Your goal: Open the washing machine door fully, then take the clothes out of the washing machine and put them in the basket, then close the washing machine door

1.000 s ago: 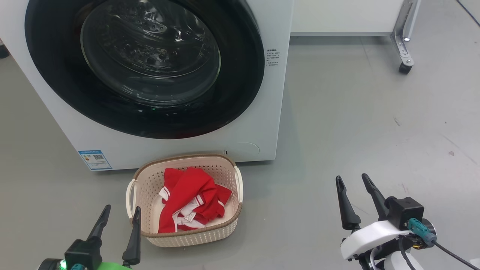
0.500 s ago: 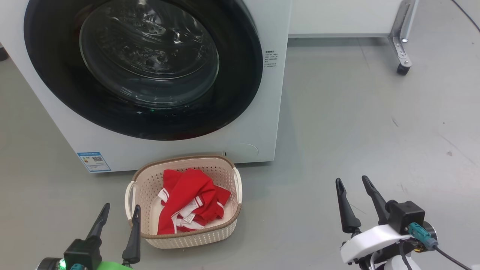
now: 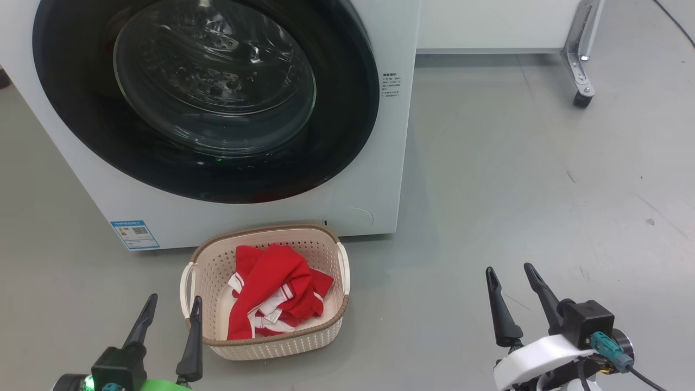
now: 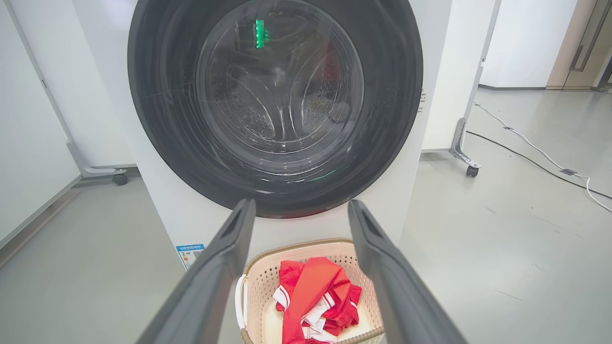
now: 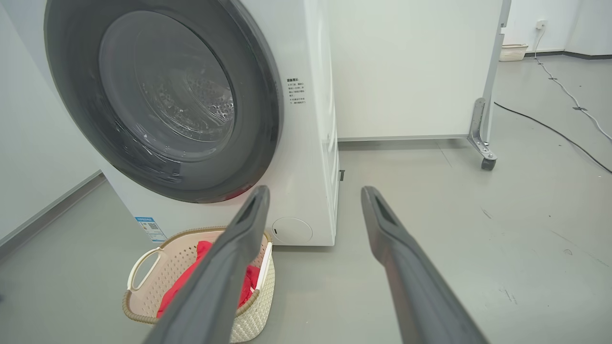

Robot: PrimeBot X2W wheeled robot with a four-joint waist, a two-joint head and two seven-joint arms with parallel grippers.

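Note:
The white washing machine [image 3: 374, 163] stands ahead with its round black door [image 3: 347, 108] flat against the front, shut; the steel drum shows through the glass bowl [image 3: 214, 81]. On the floor in front sits the cream basket [image 3: 271, 342] holding the red clothes [image 3: 271, 288] with white trim. My left gripper [image 3: 172, 303] is open just left of the basket's near corner, nothing between its fingers. Well to the right over bare floor, my right gripper [image 3: 509, 269] is open too and empty. The left wrist view faces the door [image 4: 392, 95], with basket [image 4: 306, 246] and clothes [image 4: 311, 291] below.
A white panel on a metal leg with a caster [image 3: 581, 98] stands behind and right of the machine. Cables [image 4: 540, 153] run along the floor farther right. Another white panel with a caster [image 4: 119, 179] stands left of the machine. Grey floor lies open on the right side.
The head camera has shifted slightly, so the whole picture slid a little left and down. Both grippers stay open, and the right one sits a touch lower in the picture.

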